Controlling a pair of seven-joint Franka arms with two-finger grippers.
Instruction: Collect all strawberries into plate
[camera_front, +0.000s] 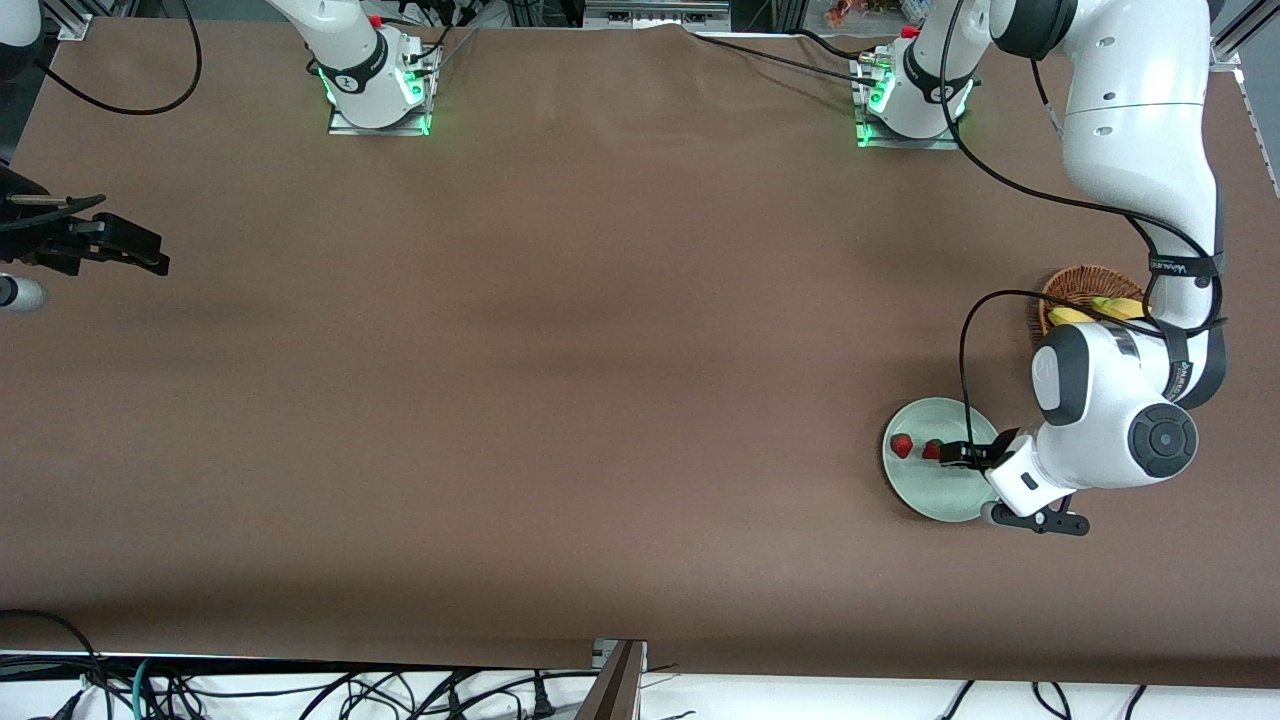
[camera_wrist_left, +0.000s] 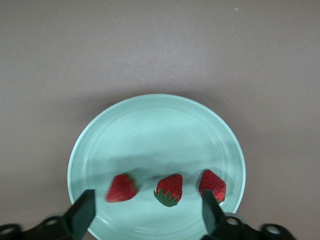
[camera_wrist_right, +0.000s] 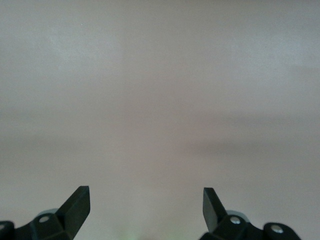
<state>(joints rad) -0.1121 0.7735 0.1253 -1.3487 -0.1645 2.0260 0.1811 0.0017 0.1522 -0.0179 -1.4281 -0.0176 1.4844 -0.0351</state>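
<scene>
My right gripper (camera_wrist_right: 145, 210): fingers spread, holding nothing, waiting over bare table (camera_front: 560, 350) at the right arm's end | plate (camera_wrist_left: 150, 130): near my left arm's end, just nearer the front camera than the wicker basket (camera_front: 1085, 283) | strawberries (camera_wrist_left: 170, 190): three lying on the plate in a row | my left gripper (camera_wrist_left: 147, 212): over the plate, fingers spread, holding nothing

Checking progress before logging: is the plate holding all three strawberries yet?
Yes. Three strawberries lie in the plate, under the open left end effector, which holds nothing.
</scene>
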